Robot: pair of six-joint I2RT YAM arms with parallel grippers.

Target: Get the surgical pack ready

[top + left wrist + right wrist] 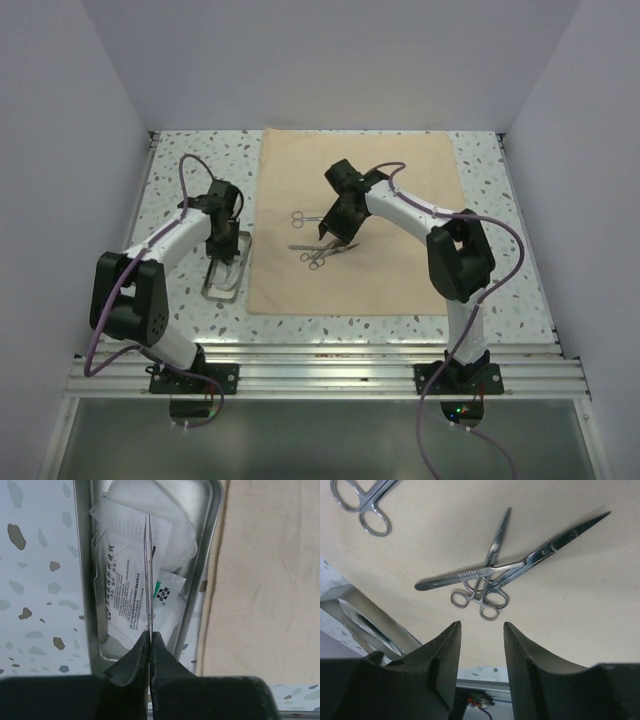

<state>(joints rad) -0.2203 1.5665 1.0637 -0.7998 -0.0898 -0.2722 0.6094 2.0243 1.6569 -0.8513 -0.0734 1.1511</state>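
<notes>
The beige cloth [400,190] of the surgical pack lies flat in the middle of the table. My right gripper [481,625] hangs open just above it, with nothing between its fingers. Below it on the cloth lie crossed steel instruments: scissors [555,545], a flat handle [465,575] and ring-handled forceps [497,535]. Another ring-handled pair [367,502] lies apart from them. Left of the cloth stands the steel tray [84,580] with white gauze [165,515] and printed packets [122,580]. My left gripper [150,632] is shut on a thin steel instrument [148,570], seen edge-on above the tray.
The tray [212,290] stands on the speckled tabletop close to the cloth's left edge [220,605]. White walls close in the table on three sides. An aluminium rail [320,365] runs along the near edge by the arm bases.
</notes>
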